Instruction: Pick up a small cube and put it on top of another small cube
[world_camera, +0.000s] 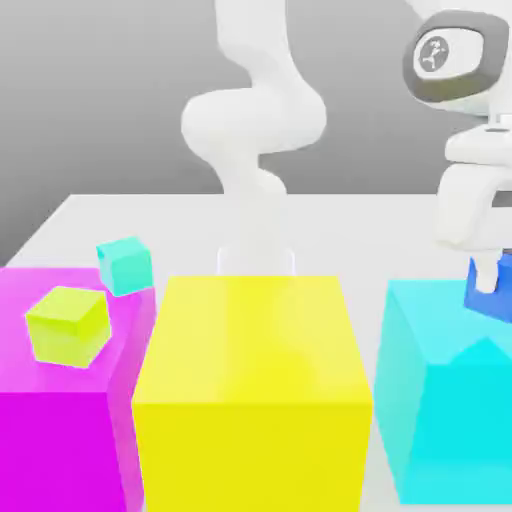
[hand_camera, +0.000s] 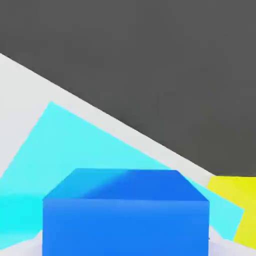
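- Gripper (world_camera: 487, 272) sits at the exterior view's right edge, above the big cyan block (world_camera: 440, 390), pointing down.
- Jaws pinch the small blue cube (world_camera: 492, 296); one white finger (world_camera: 483, 270) shows against the cube's upper face, the rest runs off the frame edge.
- Small blue cube is at the exterior view's far right, at the cyan block's top rear, partly cut by the frame; whether it touches the block's top or hangs just over it can't be told.
- Hand view: the blue cube (hand_camera: 125, 215) is close up, with the cyan block's top (hand_camera: 65, 155) spread behind it and a corner of the big yellow block (hand_camera: 239, 200) beside that.
- Three big blocks stand in a near row on the white table (world_camera: 190, 225): magenta block (world_camera: 60, 430) at the exterior view's left, yellow block (world_camera: 255, 390) in the middle, cyan block at the right.
- Narrow gaps between neighbouring big blocks, none touching as far as visible.
- Small yellow-green cube (world_camera: 67, 324) rests on top of the magenta block, turned at an angle to its edges.
- Small teal cube (world_camera: 125, 265) is on top of the magenta block, at its far right corner, tilted.
- The two small cubes are near each other, apart, well away from the blue cube.
- White arm (world_camera: 255, 130) rises behind the yellow block, its base on the table at the far side.
- Grey backdrop behind the table.
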